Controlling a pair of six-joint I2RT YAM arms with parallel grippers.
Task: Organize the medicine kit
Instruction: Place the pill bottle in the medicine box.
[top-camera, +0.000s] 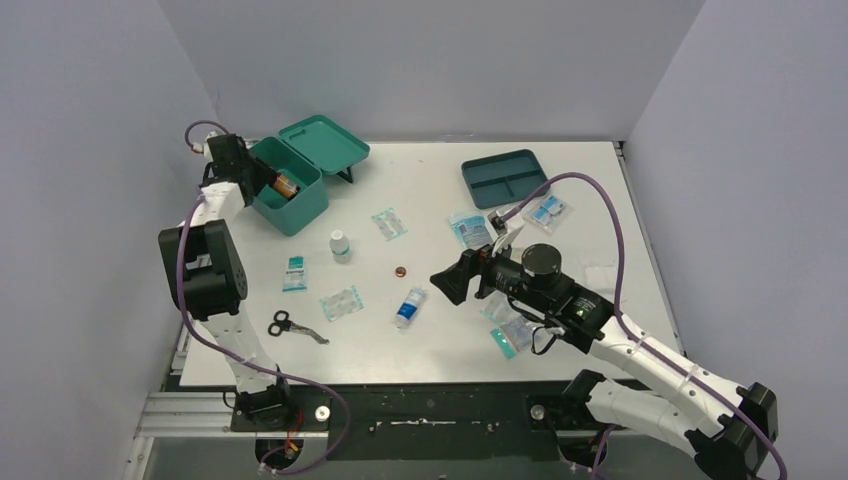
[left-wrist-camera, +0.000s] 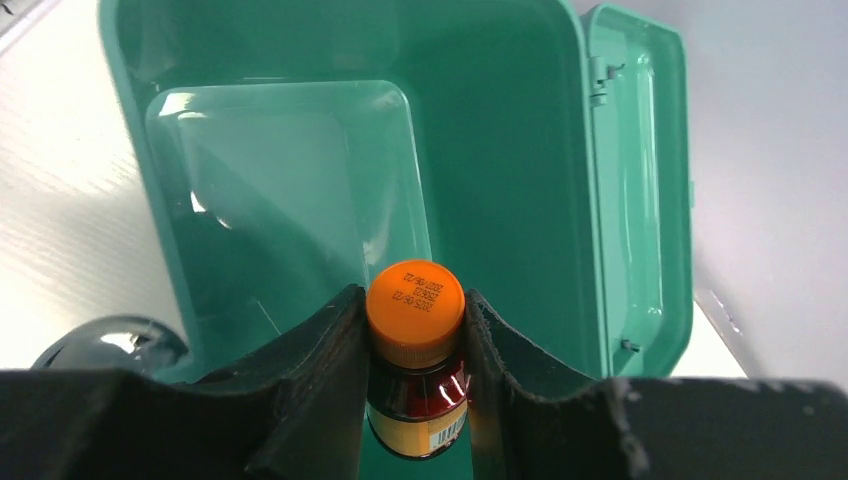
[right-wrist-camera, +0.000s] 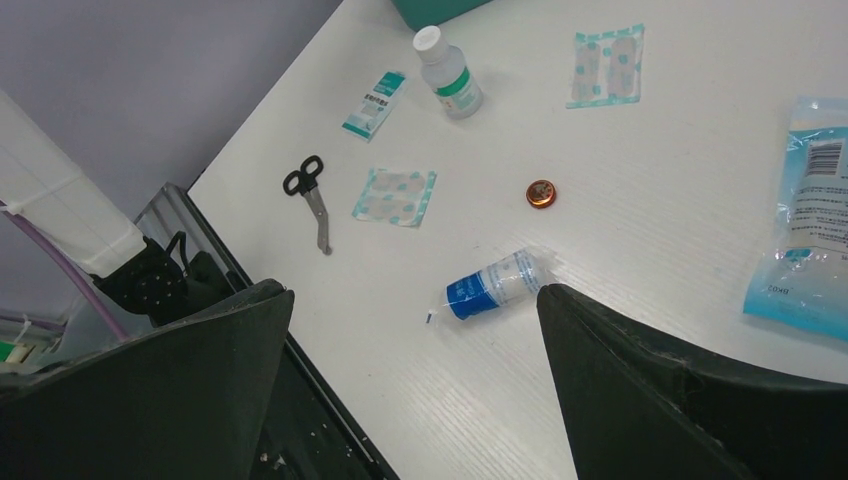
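Observation:
The medicine kit (top-camera: 300, 200) is a teal box at the back left, with its lid (top-camera: 325, 143) swung open behind it. My left gripper (top-camera: 272, 180) reaches into the box, shut on an amber bottle (top-camera: 286, 185) with an orange cap. In the left wrist view the bottle (left-wrist-camera: 414, 310) sits between the two dark fingers, over the kit's empty floor (left-wrist-camera: 290, 190). My right gripper (top-camera: 447, 283) hangs open above the middle of the table. In the right wrist view nothing lies between the right gripper's (right-wrist-camera: 412, 300) fingers, and a blue-and-white wrapped tube (right-wrist-camera: 490, 285) lies just beyond them.
On the table lie a white bottle (top-camera: 340, 244), scissors (top-camera: 295, 326), plaster packets (top-camera: 340, 302) (top-camera: 389, 223), a small sachet (top-camera: 294, 273), a copper disc (top-camera: 400, 271) and clear bags (top-camera: 470, 230) (top-camera: 548, 212). A darker divided tray (top-camera: 505, 177) sits at the back right.

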